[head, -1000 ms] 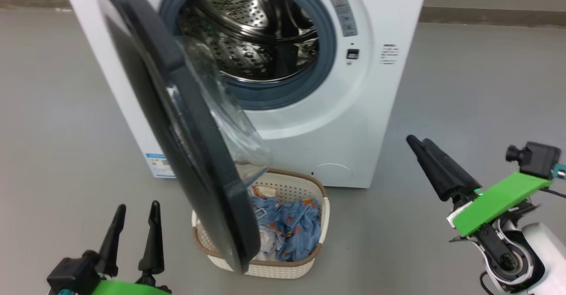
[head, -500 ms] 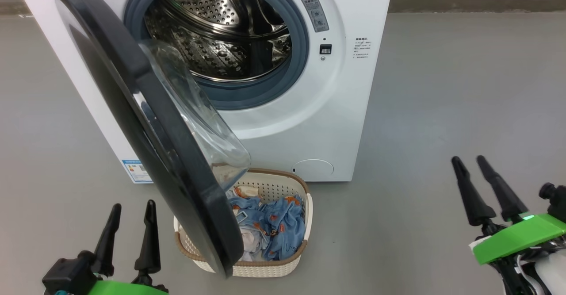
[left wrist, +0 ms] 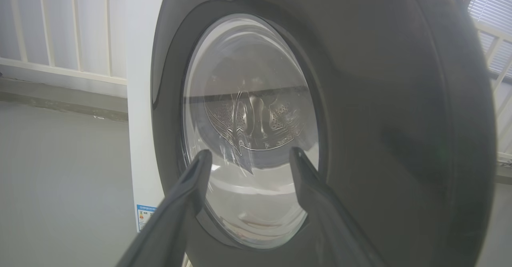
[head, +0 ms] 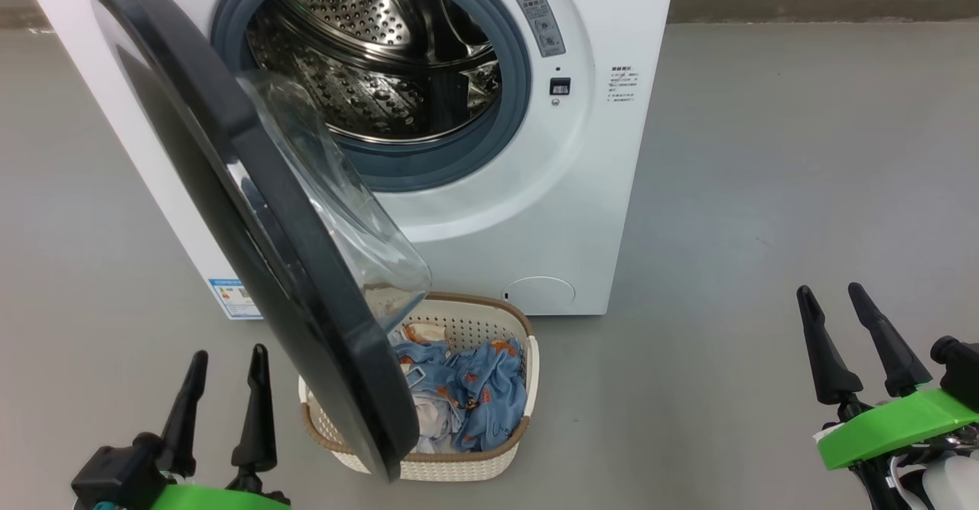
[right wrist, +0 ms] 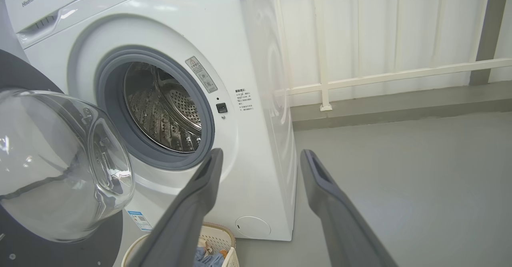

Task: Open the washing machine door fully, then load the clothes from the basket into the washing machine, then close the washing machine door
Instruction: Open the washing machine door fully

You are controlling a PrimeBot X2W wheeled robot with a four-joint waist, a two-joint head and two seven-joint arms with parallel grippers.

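The white washing machine stands ahead with its steel drum exposed. Its black washing machine door hangs partly swung out to the left, the glass bowl bulging over the basket. That cream basket sits on the floor in front, holding the blue bear-print clothes. My left gripper is open at the lower left, just outside the door, facing its window. At the lower right my right gripper is open and empty, away from the machine; the basket sits well to the left of it.
Grey floor spreads wide to the right of the machine. A white railing and wall run behind it. A blue label marks the machine's lower left corner.
The head camera has shifted, so the whole scene sits further left. My right gripper has dropped back to the lower right and turned its fingers upward. The door and left gripper keep their places.
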